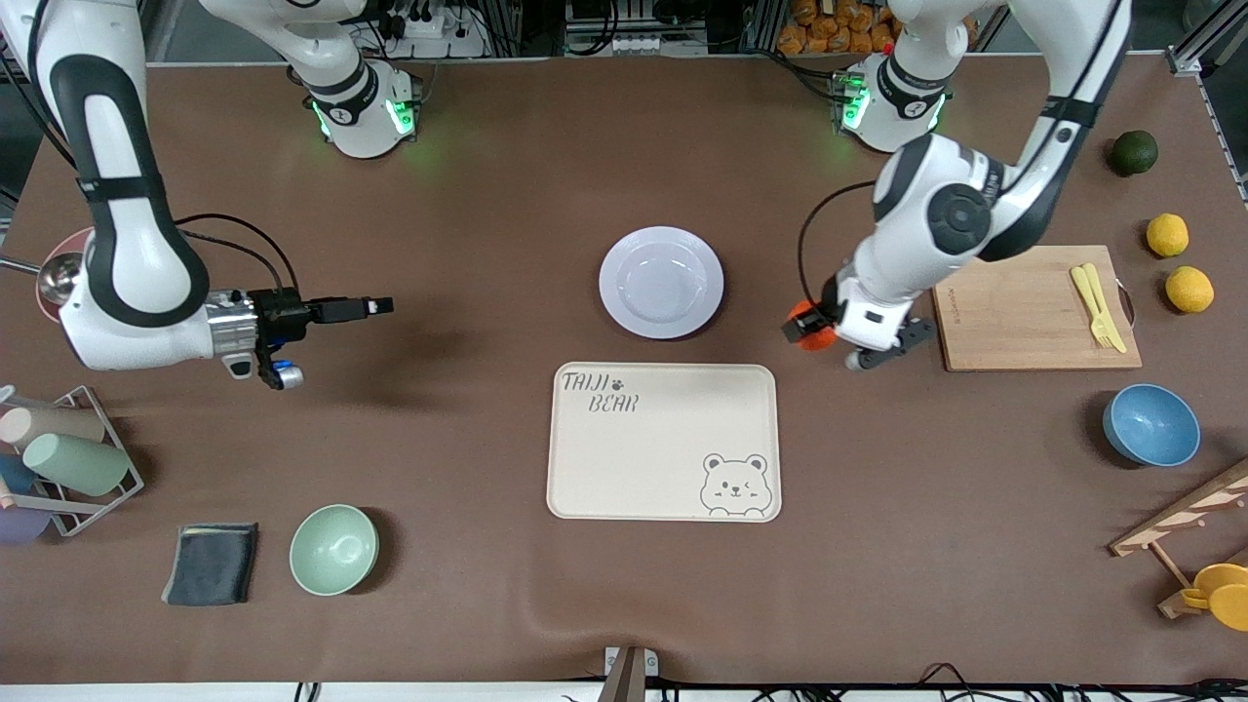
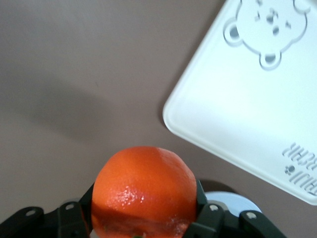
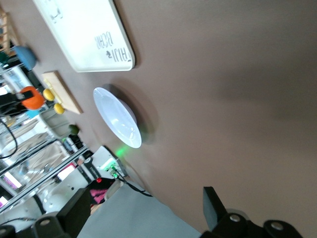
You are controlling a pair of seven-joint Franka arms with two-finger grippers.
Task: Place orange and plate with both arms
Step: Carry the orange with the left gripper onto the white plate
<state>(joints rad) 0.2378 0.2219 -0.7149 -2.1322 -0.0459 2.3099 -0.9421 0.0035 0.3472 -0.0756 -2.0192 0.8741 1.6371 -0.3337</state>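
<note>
The orange (image 1: 805, 323) (image 2: 143, 191), small and bright reddish-orange, sits clamped between the black fingers of my left gripper (image 1: 803, 330) (image 2: 143, 220), which is shut on it. That gripper hangs over the brown tabletop between the plate and the wooden cutting board. The plate (image 1: 616, 261) (image 3: 116, 116), round and pale lavender-white, lies empty at mid-table, just farther from the front camera than the cream bear tray (image 1: 663, 448) (image 2: 247, 99). My right gripper (image 1: 381, 306) (image 3: 147, 218) is open and holds nothing. It hovers over bare table toward the right arm's end, pointing at the plate.
A wooden cutting board (image 1: 1014, 312) with a yellow fork lies toward the left arm's end, with two lemons (image 1: 1167, 235), a dark green fruit (image 1: 1134, 152) and a blue bowl (image 1: 1150, 425) around it. A mint-green bowl (image 1: 333, 550), a dark cloth (image 1: 211, 564) and a cup rack (image 1: 73, 458) sit near the right arm's end.
</note>
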